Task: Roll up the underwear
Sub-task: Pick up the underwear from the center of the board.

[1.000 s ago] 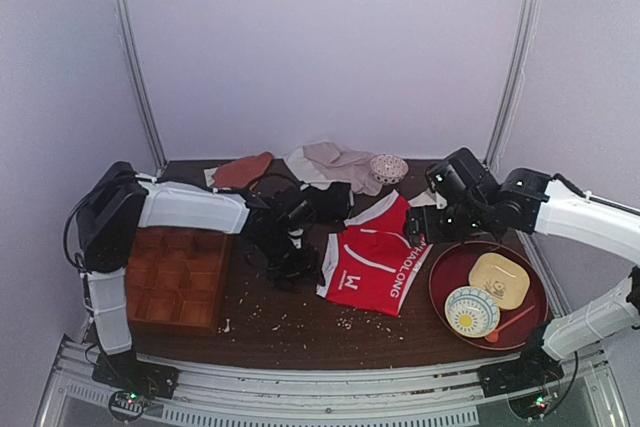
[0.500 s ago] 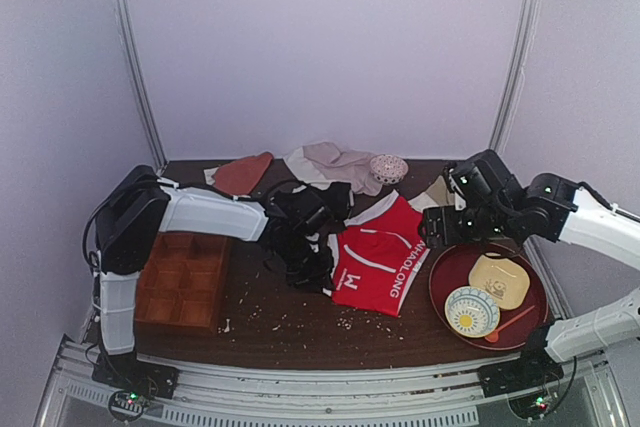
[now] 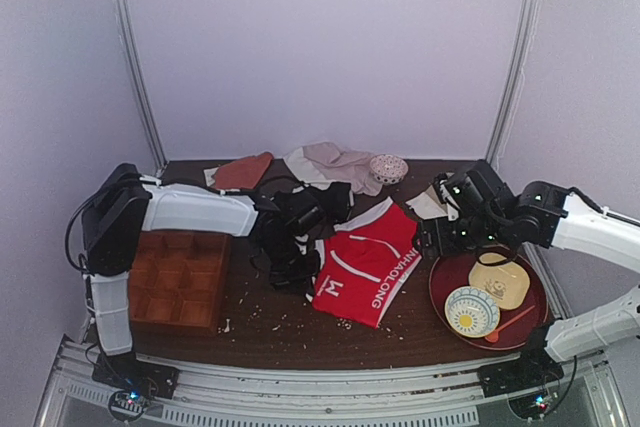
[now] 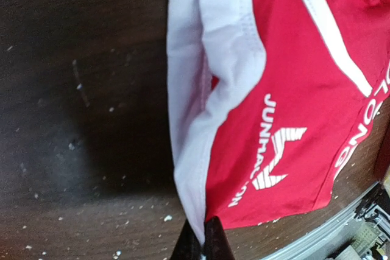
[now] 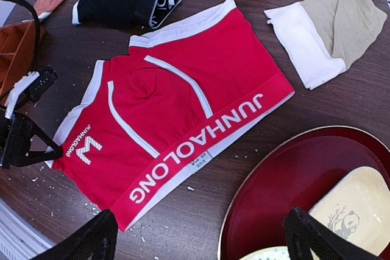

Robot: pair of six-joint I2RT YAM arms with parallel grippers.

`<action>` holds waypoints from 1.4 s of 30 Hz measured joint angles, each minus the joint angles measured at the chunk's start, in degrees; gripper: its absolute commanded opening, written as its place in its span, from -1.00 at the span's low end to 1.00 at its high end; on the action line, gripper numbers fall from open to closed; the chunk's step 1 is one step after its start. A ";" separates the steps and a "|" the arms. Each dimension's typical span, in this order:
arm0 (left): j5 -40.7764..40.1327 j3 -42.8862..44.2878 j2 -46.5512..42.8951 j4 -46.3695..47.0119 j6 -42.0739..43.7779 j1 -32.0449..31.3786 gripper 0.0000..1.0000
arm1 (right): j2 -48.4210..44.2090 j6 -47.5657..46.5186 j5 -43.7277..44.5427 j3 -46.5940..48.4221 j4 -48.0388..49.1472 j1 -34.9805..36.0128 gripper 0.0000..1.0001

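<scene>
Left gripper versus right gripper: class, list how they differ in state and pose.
The left gripper is shut, pinching the white edge of the underwear; the right gripper is open, holding nothing. The left is down at the fabric; the right hovers clear above the waistband side. Both have dark fingers.

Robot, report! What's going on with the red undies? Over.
Left gripper shut on white edge of bright red fabric boxer briefs. Right gripper open above them. Briefs flat, unrolled. Nothing lying on them.
</scene>
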 measured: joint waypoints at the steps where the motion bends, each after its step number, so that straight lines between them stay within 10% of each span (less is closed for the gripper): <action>1: -0.33 -0.46 -1.01 -0.98 0.70 0.00 -1.00 | 0.44 -0.35 -0.24 0.00 0.33 0.31 0.91; 16: -0.26 -6.78 -11.41 -8.68 5.05 1.33 -1.00 | 12.02 -4.68 -0.85 2.71 4.98 15.58 0.67; 27: 0.04 -7.72 -11.74 -9.03 5.79 2.43 -1.00 | 25.09 -8.04 2.82 3.80 10.91 29.99 0.11; 42: -0.02 -9.66 -11.74 -8.94 5.73 2.45 -1.00 | 37.75 -9.49 4.48 6.29 16.39 34.95 -0.19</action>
